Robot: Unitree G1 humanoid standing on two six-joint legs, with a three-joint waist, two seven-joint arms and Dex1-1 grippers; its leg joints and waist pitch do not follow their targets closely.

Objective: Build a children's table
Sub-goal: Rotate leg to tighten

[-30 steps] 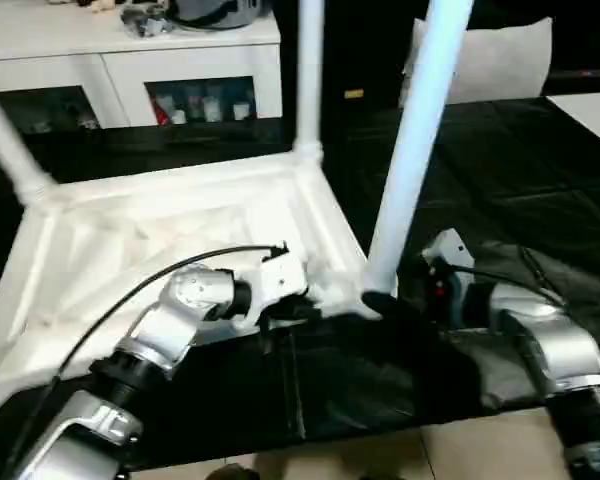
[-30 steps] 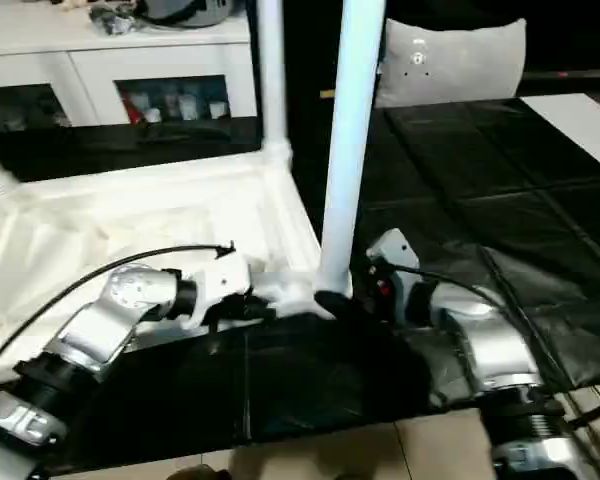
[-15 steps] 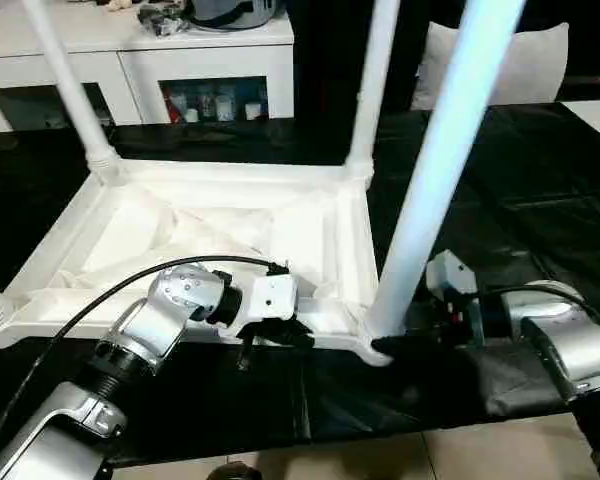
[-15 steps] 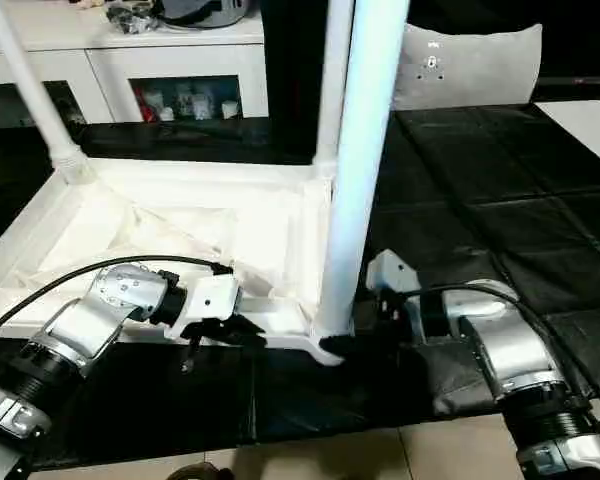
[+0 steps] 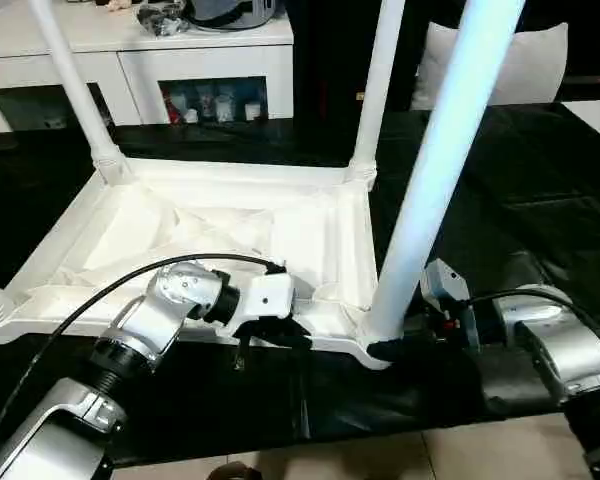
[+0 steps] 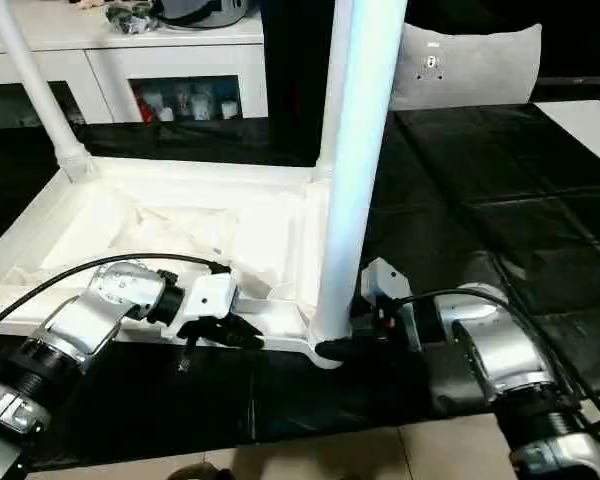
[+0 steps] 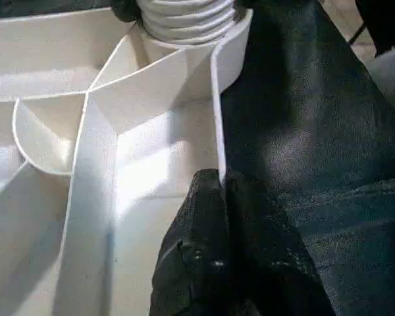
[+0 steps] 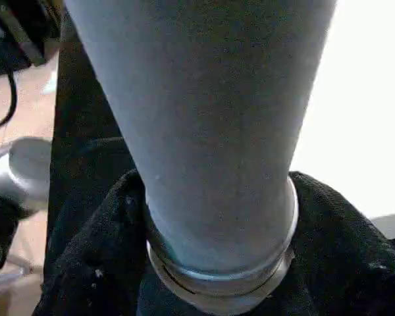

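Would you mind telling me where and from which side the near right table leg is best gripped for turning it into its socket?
Grip the near right leg low, just above its threaded base at the corner socket, coming from the robot's right over the black mat. There the tapered tube looks narrowest and stands upright, and the tabletop rim blocks the other side. The right hand sits there.

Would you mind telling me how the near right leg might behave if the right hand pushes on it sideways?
The leg is tall and held only at its base by the right hand, so it could lever in its socket. It looks like hollow plastic: probably light, fairly stiff. The smooth taper may slip.
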